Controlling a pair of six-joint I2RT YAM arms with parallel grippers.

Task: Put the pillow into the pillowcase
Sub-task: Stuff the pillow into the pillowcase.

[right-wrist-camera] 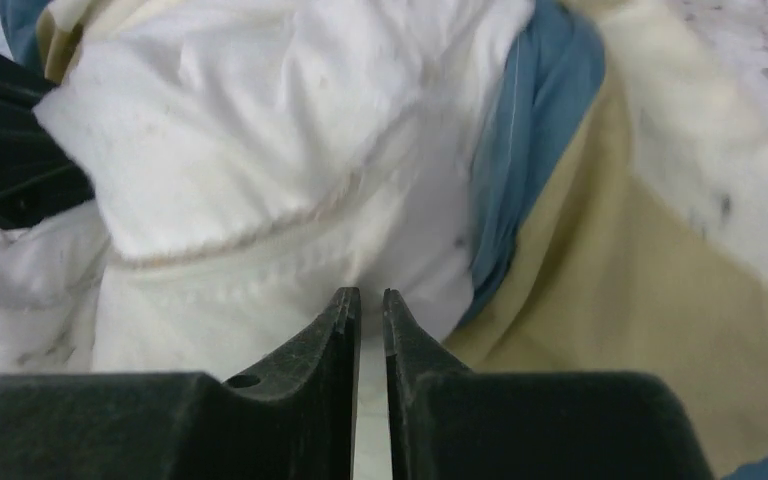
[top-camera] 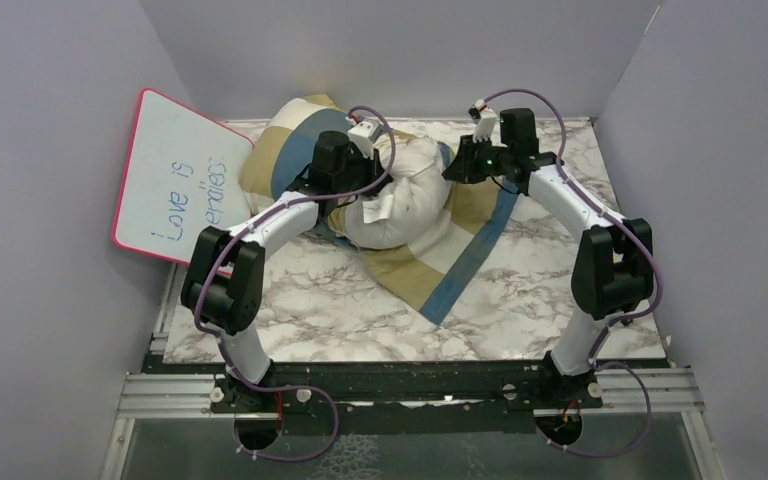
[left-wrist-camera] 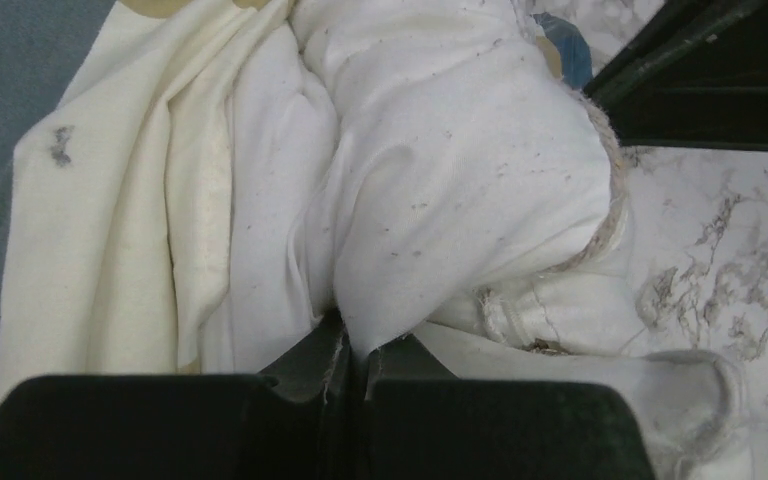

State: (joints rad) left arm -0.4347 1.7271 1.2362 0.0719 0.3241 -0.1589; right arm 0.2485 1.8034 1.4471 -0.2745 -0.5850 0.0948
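Pale grey walls (top-camera: 60,120) close off the left, far and right sides of a white marble-patterned bench (top-camera: 290,310). A black frame with 2 metal rails (top-camera: 410,385) runs along its near edge and carries the 2 arm bases.

At the far left a pink-rimmed whiteboard (top-camera: 175,180) with handwriting on it leans against the wall.

Just right of it lies the pillowcase (top-camera: 460,265), limp and checked in blue, tan and cream. It bulges at its far-left end. From there it runs under the pillow and spreads flat toward the near middle of the bench, with a blue band along its right edge.

The left gripper (left-wrist-camera: 353,335) is clenched on a fold of the pillow's white fabric. In the left wrist view, cream cloth hangs in folds to the left of that fold.

The pillow (top-camera: 410,195) sits in the middle of the far half of the bench, on top of the pillowcase. It is white, bunched and rounded, with dark specks and a frayed seam. Its left end goes in under the checked cloth, but how far inside it reaches cannot be told. Its right end is bare.

The right gripper (right-wrist-camera: 371,298) is at the pillow's right end. Its fingers stand a narrow slit apart, with their tips at the white fabric and nothing clearly pinched between them. Blue and tan cloth lies just to the right.
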